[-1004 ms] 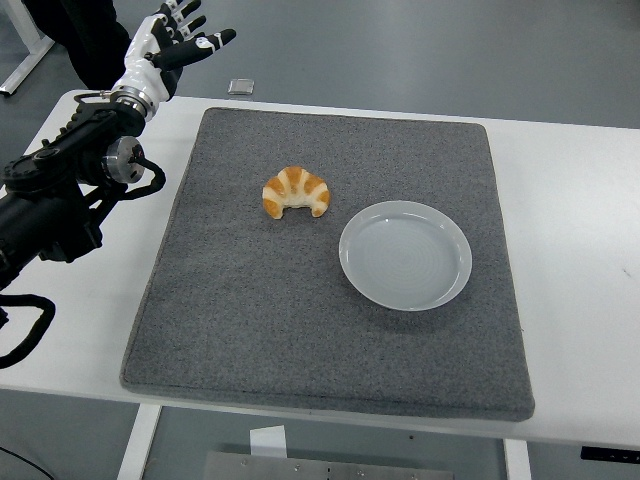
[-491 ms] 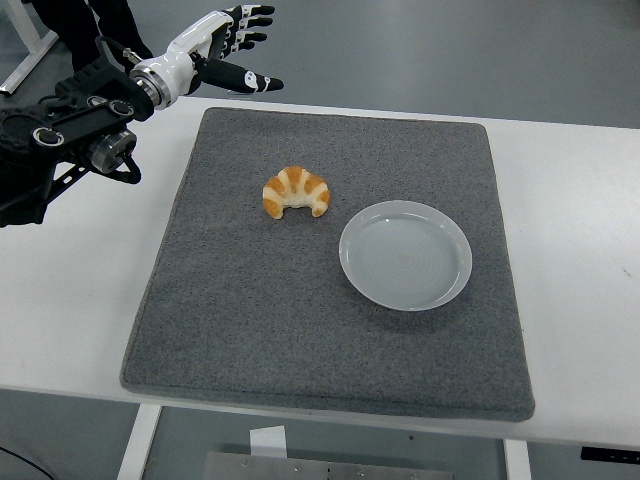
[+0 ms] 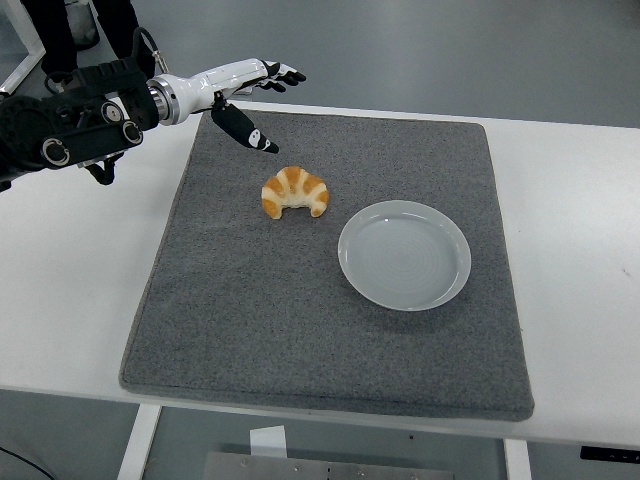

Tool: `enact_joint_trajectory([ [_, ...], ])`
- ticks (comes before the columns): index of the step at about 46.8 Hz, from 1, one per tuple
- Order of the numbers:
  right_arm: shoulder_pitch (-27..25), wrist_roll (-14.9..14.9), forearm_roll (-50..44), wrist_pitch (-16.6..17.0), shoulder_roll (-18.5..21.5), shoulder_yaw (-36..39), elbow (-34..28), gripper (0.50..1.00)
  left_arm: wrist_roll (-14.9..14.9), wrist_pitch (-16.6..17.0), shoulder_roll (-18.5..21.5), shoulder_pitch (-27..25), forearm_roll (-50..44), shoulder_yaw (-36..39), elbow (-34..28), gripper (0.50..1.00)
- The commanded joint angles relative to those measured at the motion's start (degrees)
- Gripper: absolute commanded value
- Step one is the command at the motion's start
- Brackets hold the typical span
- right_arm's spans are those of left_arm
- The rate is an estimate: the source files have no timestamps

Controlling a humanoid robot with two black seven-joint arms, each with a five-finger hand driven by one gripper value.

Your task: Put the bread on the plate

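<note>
Since the earlier frame, left hand (image 3: 245, 95) has swung in from the far-left corner and now sits over the mat's (image 3: 250, 330) far edge, fingers spread, thumb angled down, holding nothing. Head view: bread (image 3: 295, 192) lies on the mat, just left of the plate (image 3: 404, 255), apart from it, untouched. Step: approach, pre-grasp. Hand height above the mat is hard to judge from here. Next: come down toward the bread, close around it, carry right to plate. Right arm not visible. Tabletop (image 3: 570, 250) under all.

Bare grey mat (image 3: 300, 330) lies all around the croissant (image 3: 296, 192), the white plate (image 3: 404, 254) just to its right is the only nearby obstacle, and the left hand (image 3: 243, 90) hovers over the mat's far edge, fingers spread.
</note>
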Motion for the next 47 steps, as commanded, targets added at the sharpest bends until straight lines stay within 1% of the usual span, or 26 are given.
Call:
enact_joint_trajectory([
  [1,0.0,-0.1,0.0,0.0,0.0,0.0,0.0,0.952,-0.1,0.0,0.0,0.0,5.3,1.1,-0.1,0.988],
  [5,0.0,0.0,0.0,0.0,0.0,0.0,0.0,0.952,0.0,0.2,-0.1,0.0,8.7,1.5,-0.2,0.988],
  [12,0.0,0.0,0.0,0.0,0.0,0.0,0.0,0.954,0.4,0.2,-0.2,-0.9,8.8,1.6,-1.9,0.99],
  [17,0.0,0.0,0.0,0.0,0.0,0.0,0.0,0.952,2.6,0.3,-0.4,-0.9,8.4,1.5,-4.1,0.994],
  [21,0.0,0.0,0.0,0.0,0.0,0.0,0.0,0.952,4.3,0.3,-0.8,-0.8,8.2,1.3,-4.4,0.994],
  [25,0.0,0.0,0.0,0.0,0.0,0.0,0.0,0.952,5.2,0.3,-1.1,-0.3,6.8,1.3,-4.4,0.988],
  [29,0.0,0.0,0.0,0.0,0.0,0.0,0.0,0.952,6.9,0.5,-1.2,-0.1,3.7,1.2,-4.4,0.979],
  [32,0.0,0.0,0.0,0.0,0.0,0.0,0.0,0.952,8.0,1.3,-1.3,-0.1,1.2,1.2,-4.3,0.979],
  [38,0.0,0.0,0.0,0.0,0.0,0.0,0.0,0.954,9.1,2.0,-3.6,0.2,-0.8,1.1,-4.1,0.977],
  [47,0.0,-0.1,0.0,0.0,0.0,0.0,0.0,0.954,10.2,2.4,-5.6,1.9,-2.1,0.9,-3.7,0.975],
])
